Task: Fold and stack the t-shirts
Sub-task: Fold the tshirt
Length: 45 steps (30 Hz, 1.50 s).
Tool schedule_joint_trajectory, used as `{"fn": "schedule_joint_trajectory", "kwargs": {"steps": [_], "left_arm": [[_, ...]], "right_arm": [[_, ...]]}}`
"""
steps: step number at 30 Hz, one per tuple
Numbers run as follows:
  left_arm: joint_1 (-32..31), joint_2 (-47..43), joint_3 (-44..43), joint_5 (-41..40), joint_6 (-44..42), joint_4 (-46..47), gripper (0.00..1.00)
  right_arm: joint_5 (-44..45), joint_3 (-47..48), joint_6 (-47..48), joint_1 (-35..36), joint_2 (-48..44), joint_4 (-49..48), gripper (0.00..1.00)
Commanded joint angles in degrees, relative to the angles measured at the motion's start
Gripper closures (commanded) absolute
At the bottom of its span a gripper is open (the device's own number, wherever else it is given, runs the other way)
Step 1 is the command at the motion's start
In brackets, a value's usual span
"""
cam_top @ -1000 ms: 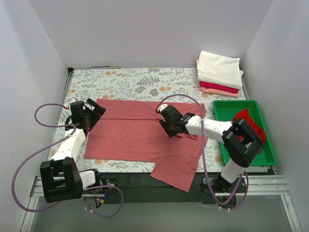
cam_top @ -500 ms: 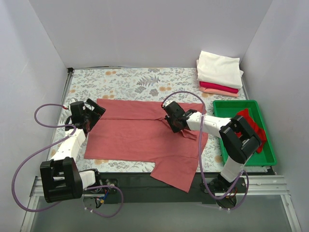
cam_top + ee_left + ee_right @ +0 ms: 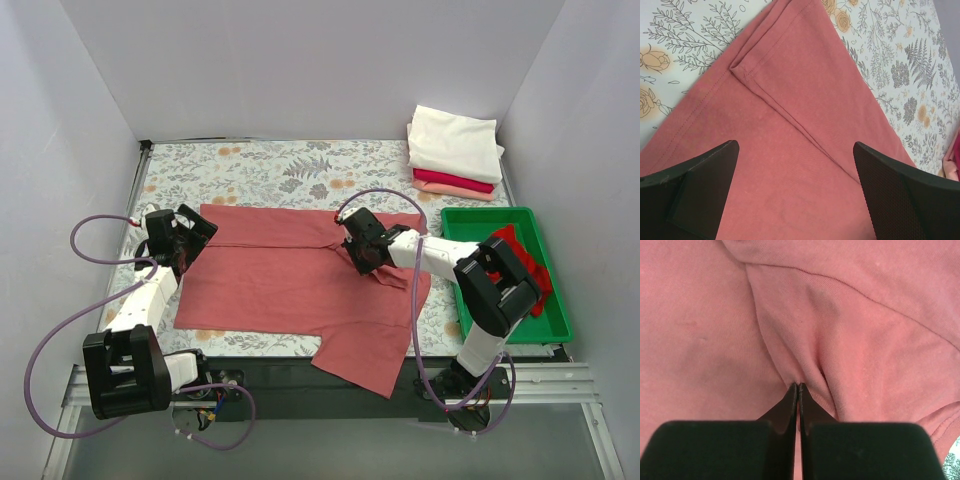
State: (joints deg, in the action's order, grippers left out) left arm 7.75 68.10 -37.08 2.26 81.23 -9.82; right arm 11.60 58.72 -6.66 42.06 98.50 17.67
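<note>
The salmon-red t-shirt [image 3: 270,285] lies flat on the flowery table [image 3: 250,170], mid-fold, with the right gripper [image 3: 798,386] pinching a bit of its cloth and the left gripper [image 3: 795,146] wide open over a corner; next, that pinch likely needs lifting across.

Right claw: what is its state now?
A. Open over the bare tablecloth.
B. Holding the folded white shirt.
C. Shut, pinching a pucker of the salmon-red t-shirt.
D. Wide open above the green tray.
C: in the right wrist view the right claw has its tips together, and the salmon-red t-shirt puckers into them.
</note>
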Motion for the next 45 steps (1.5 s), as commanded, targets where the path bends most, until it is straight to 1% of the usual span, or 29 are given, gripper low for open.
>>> {"fn": "schedule_joint_trajectory", "kwargs": {"steps": [1,4,5,8,15,21,25,28,29,31,32,35,38,42,43,45], "left_arm": [[-0.28,-0.59,0.43,-1.3,-0.46,0.86,0.02],[-0.28,-0.51,0.26,-1.3,-0.37,0.86,0.02],[-0.28,-0.59,0.25,-1.03,-0.37,0.86,0.02],[-0.28,-0.77,0.17,0.11,-0.46,0.68,0.02],[-0.19,-0.24,-0.27,0.29,-0.2,0.16,0.02],[-0.28,-0.16,-0.54,0.64,-0.11,0.07,0.02],[-0.28,-0.15,-0.54,1.08,-0.11,0.07,0.02],[-0.19,-0.07,-0.54,1.17,-0.11,0.07,0.02],[-0.28,-0.24,-0.54,1.17,-0.02,0.07,0.02],[-0.28,-0.33,-0.54,1.16,-0.11,0.07,0.02],[-0.28,-0.24,-0.45,1.08,-0.02,0.16,0.02],[-0.28,-0.42,-0.62,1.08,-0.11,0.07,0.02],[-0.19,-0.33,-0.54,1.08,-0.2,0.07,0.02],[-0.28,0.37,-0.8,1.69,-0.46,0.24,0.02],[-0.28,0.98,-1.06,2.04,-0.55,0.24,0.02],[-0.28,2.04,-2.03,3.53,-1.25,0.68,0.02]], "right_arm": [[-4.03,0.7,0.77,-0.14,-1.73,-1.59,0.99],[-10.25,0.78,0.77,-0.31,-4.01,-1.94,0.99],[-11.15,0.78,0.51,-0.23,-4.89,-2.03,0.99],[-16.59,1.22,-0.2,-0.31,-4.9,-1.42,0.99],[-19.85,2.89,-2.04,-0.4,-5.77,1.74,0.99],[-28.72,4.04,-3.45,-2.33,-7.44,2.81,0.99],[-27.24,3.86,-4.24,-4.0,-8.15,3.33,0.99],[-28.11,3.68,-4.95,-5.41,-7.62,3.33,0.99],[-28.64,3.51,-4.95,-5.67,-7.45,3.33,0.96],[-29.96,3.16,-4.95,-5.94,-6.22,3.51,0.83],[-30.23,3.24,-4.77,-5.85,-5.78,3.95,0.68],[-28.83,2.89,-4.07,-5.94,-5.77,4.39,0.44],[-24.96,2.45,-4.07,-6.73,-8.31,4.83,0.32],[-21.36,0.61,-5.21,-10.59,-12.1,4.74,0.3],[-20.92,0.09,-5.56,-13.04,-12.97,4.65,0.3],[-19.69,-1.32,-6.35,-15.33,-13.42,4.48,0.29]]}}
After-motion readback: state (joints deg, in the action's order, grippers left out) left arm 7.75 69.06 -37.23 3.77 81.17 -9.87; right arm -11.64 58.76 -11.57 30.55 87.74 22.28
